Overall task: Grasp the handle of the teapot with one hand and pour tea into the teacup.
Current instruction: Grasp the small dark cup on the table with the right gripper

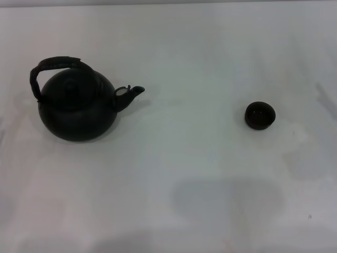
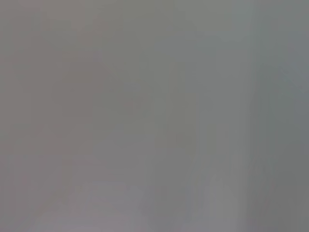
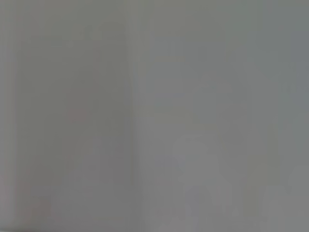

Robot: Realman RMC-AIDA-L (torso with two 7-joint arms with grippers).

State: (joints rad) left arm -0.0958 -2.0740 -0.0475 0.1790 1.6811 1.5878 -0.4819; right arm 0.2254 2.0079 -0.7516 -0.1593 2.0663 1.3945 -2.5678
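- Nearest you is bare white table (image 1: 174, 221) with a faint grey shadow on it. No arm or gripper shows over it, so you cannot tell whether either hand is wide or narrow, but both are holding nothing.
- The teapot (image 1: 79, 108) stands upright on your left, its short spout (image 1: 131, 94) pointing right, toward the teacup (image 1: 260, 115), which sits well apart on your right.
- Treat the teapot as heavy and rigid: it looks like cast iron, and any tea inside would add weight. Expect it to swing under a loose grip.
- Take hold at the top of the handle (image 1: 55, 64), on the brownish wrapped band, where the texture should resist slipping. The hoop leans toward the back-left of the lid.
- The teacup looks small and light, so a nudge from the spout would likely shift it.
- Only the head view shows teapot and teacup. Both wrist views give you a featureless grey field, with no fingers or objects.
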